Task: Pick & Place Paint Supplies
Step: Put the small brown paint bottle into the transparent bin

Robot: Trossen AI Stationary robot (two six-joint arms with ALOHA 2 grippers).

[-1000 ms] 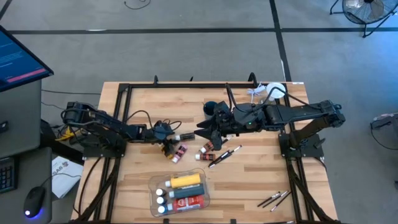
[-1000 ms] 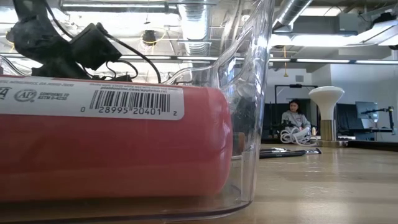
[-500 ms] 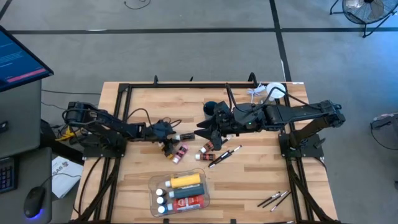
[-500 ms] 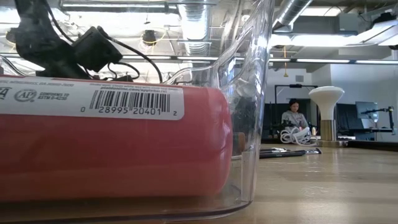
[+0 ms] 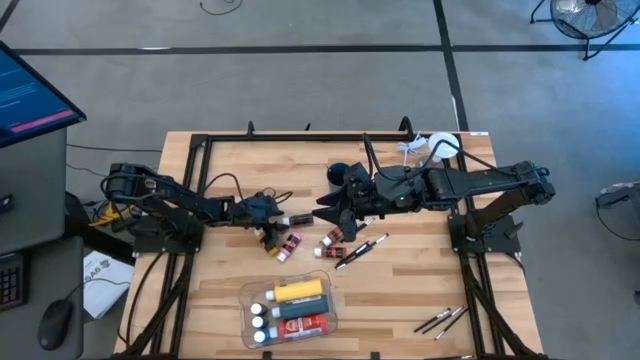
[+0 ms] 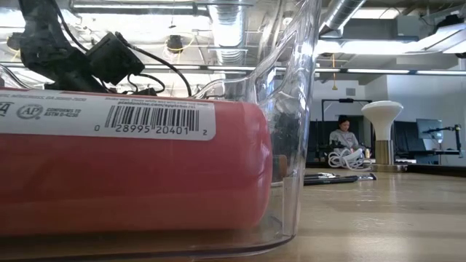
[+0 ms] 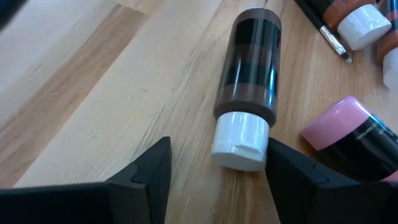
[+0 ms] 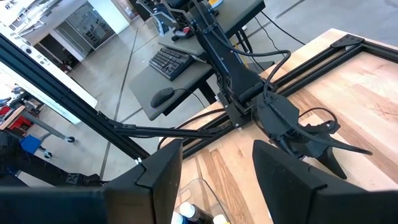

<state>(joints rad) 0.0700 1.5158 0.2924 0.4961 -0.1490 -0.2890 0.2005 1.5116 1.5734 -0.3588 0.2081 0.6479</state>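
Note:
A brown paint bottle (image 7: 250, 62) lies on its side on the wooden table, its white cap (image 7: 241, 140) toward my left gripper (image 7: 219, 150). That gripper is open and low, one finger on either side of the cap. In the high view it (image 5: 274, 224) sits left of centre, next to the bottle (image 5: 299, 218). A pink bottle (image 7: 348, 127) lies close by. My right gripper (image 5: 325, 207) hangs open, high over the table's middle, with nothing between its fingers (image 8: 163, 171).
A clear bin (image 5: 290, 306) near the front edge holds a yellow bottle (image 5: 300, 290), a red one (image 6: 131, 175) and white-capped ones. Two small bottles (image 5: 330, 245) and a brush (image 5: 363, 247) lie at centre. More brushes (image 5: 441, 320) lie front right.
My left gripper has turned slightly in place at the brown bottle's cap. Its fingers stay as far apart as before.

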